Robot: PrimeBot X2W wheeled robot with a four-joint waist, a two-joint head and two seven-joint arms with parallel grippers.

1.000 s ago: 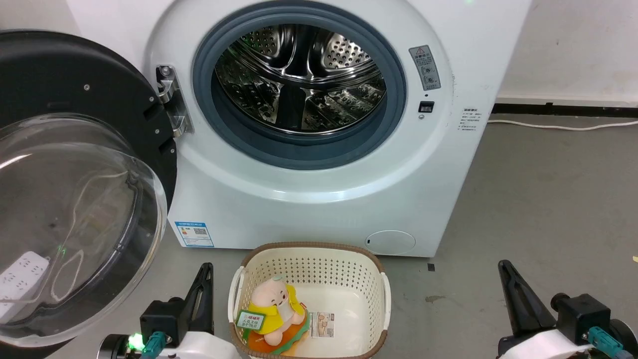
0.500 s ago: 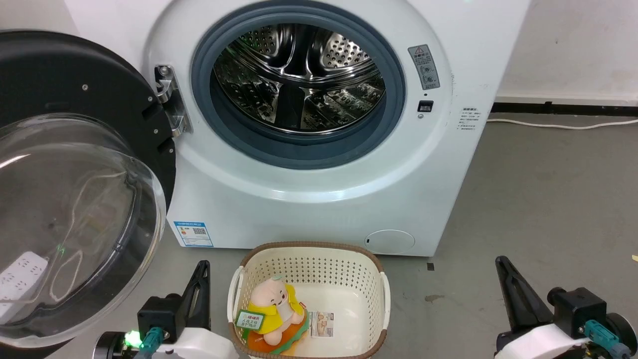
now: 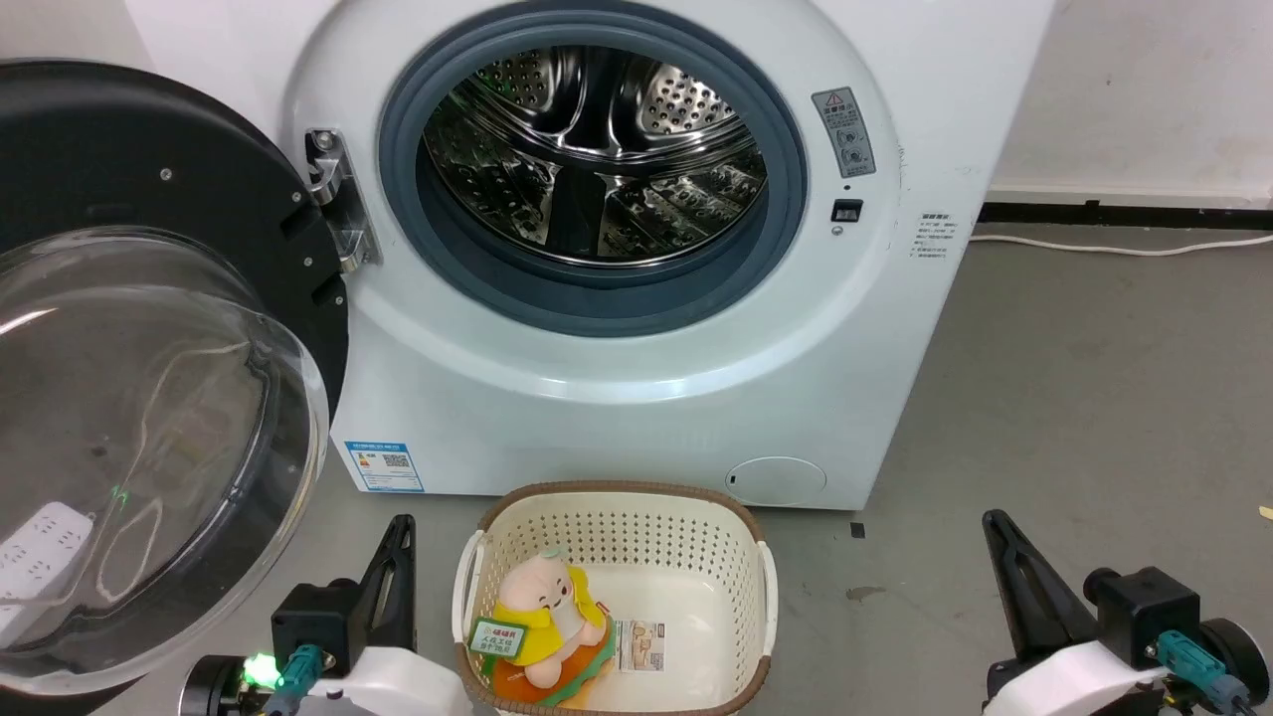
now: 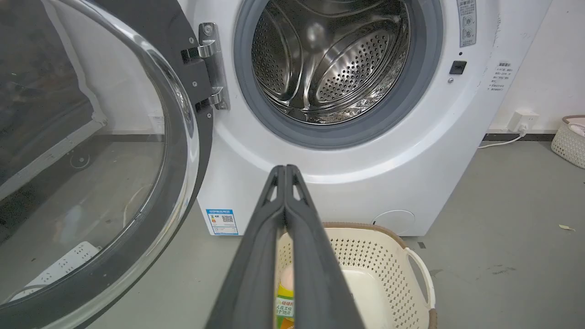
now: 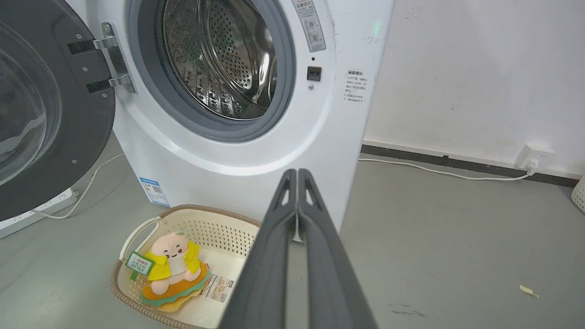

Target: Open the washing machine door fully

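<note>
The white washing machine [image 3: 617, 398] faces me with its steel drum [image 3: 597, 149] exposed inside a grey rubber ring. The washing machine door [image 3: 149, 179], a black disc with a bulging clear glass bowl [image 3: 129, 457], is swung wide out to the left on its metal hinge [image 3: 333, 199]; it also appears as the door [image 4: 91, 151] and the door [image 5: 50, 114] in the wrist views. My left gripper [image 3: 400, 527] is shut and empty, low beside the basket. My right gripper [image 3: 993, 522] is shut and empty at lower right, well clear of the door.
A cream perforated basket [image 3: 617, 527] holding a plush toy [image 3: 542, 622] sits on the grey floor before the machine. A white power strip [image 3: 45, 542] lies under the door. A white cable [image 3: 1124, 249] runs along the wall to a socket [image 5: 532, 155]. Another basket [image 4: 569, 141] is far right.
The head view has drifted slightly, so both grippers sit a little higher and further left in it. The door stays swung out and both grippers stay shut.
</note>
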